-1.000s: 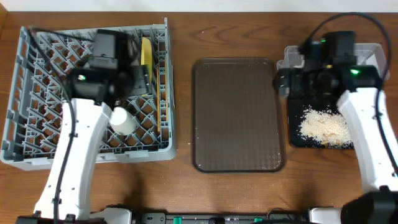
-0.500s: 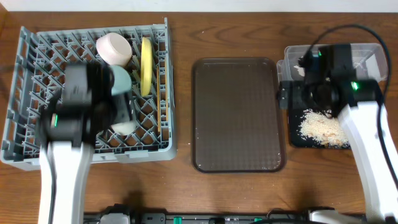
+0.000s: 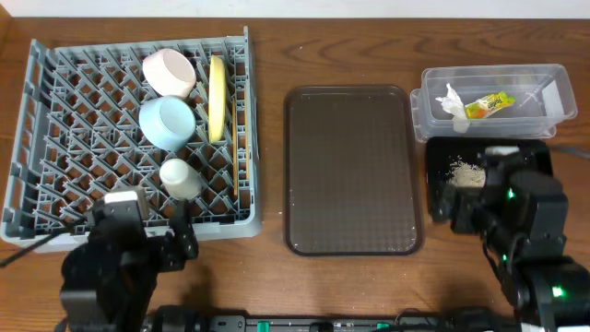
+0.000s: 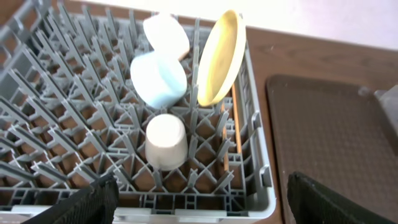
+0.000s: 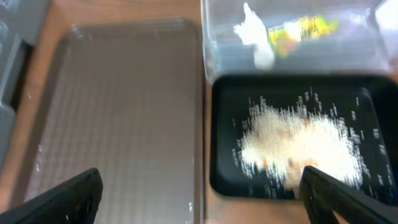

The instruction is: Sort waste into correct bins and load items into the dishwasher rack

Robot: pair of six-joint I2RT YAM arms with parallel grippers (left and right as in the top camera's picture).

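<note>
1. Grey dishwasher rack (image 3: 74, 129) sits at table's left and holds all the dishes.
2. Pinkish-white bowl (image 3: 169, 73) is at the rack's back, tipped on its side. Light blue bowl (image 3: 167, 123) is just in front of it, also tipped.
3. Small white cup (image 3: 180, 178) stands among the pegs, nearer the front than both bowls.
4. Yellow plate (image 3: 218, 85) stands on edge just right of the bowls. Wooden chopsticks (image 3: 241, 157) lie along the rack's right side.
5. Brown serving tray (image 3: 353, 171) is mid-table, btwn rack & bins.
6. Clear tub (image 3: 544, 97) is at back right w/ crumpled white tissue (image 3: 453, 103) & yellow-green wrapper (image 3: 489, 104) side by side inside.
7. Black tray (image 3: 438, 175) is right in front of the tub w/ rice scraps (image 5: 298, 144) heaped in it. In overhead the right arm hides much of it.
8. L gripper (image 4: 200, 183) is by the rack's front edge, jaws spread wide, nothing btwn them.
9. R gripper (image 5: 200, 177) is near the black tray's front, jaws spread wide, nothing held.
</note>
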